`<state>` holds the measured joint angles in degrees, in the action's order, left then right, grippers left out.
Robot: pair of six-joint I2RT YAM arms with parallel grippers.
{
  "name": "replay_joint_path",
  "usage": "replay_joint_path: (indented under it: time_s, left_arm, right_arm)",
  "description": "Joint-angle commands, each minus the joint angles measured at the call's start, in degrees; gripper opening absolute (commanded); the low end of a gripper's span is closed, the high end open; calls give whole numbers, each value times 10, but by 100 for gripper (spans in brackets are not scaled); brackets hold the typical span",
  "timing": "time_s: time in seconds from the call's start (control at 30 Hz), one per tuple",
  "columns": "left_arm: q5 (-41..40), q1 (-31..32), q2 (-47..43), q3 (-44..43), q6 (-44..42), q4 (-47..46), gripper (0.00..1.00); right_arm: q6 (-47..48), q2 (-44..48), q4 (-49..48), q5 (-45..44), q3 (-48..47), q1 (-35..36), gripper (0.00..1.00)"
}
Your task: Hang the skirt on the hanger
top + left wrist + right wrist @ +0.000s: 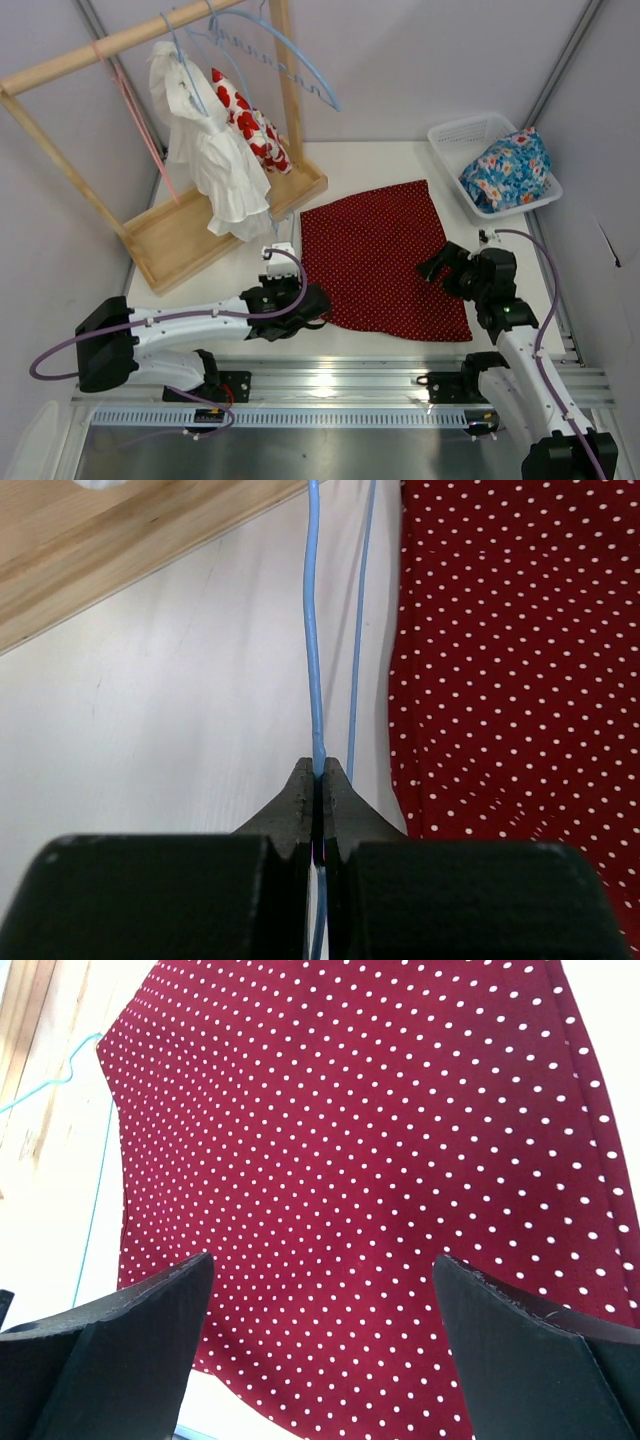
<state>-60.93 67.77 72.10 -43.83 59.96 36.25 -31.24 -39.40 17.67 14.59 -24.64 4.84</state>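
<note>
The skirt [385,260], dark red with tiny white dots, lies flat in the middle of the table. The hanger [312,630] is a thin pale-blue wire frame held up off the white table just left of the skirt's edge [500,680]. Its hook [60,1075] shows at the far left of the right wrist view. My left gripper [320,770] is shut on one wire of the hanger, beside the skirt's near left corner [295,290]. My right gripper [320,1270] stands wide open over the skirt's near right part [445,272], with only the fabric below it.
A wooden rack [230,225] stands at the back left with a white garment [215,160], a red-blotched cloth [250,125], a big blue wavy hanger [290,60] and a pink hanger [140,120]. At the back right, a white basket [455,135] holds a blue floral garment [508,170].
</note>
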Motion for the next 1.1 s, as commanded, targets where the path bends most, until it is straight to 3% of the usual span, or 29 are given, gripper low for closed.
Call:
replay_joint_path:
  time_s: [0.0,0.23,0.7,0.77,1.07]
  left_arm:
    - [5,10,-7,1,-17,-52,0]
    - [10,18,-2,22,-13,-59,0]
    - [-13,17,32,25,98,119,0]
    - [-4,18,30,32,89,113,0]
    - [32,17,-42,73,-85,-71,0]
  right_arm:
    - [13,-11,-37,16,-7,8,99]
    - [14,-31,-37,-3,-9,13,99]
    - [7,-52,-26,-31,-17,14,99]
    - [5,-54,-30,-31,-18,14,99]
    - [7,-54,-21,-39,-28,14,99]
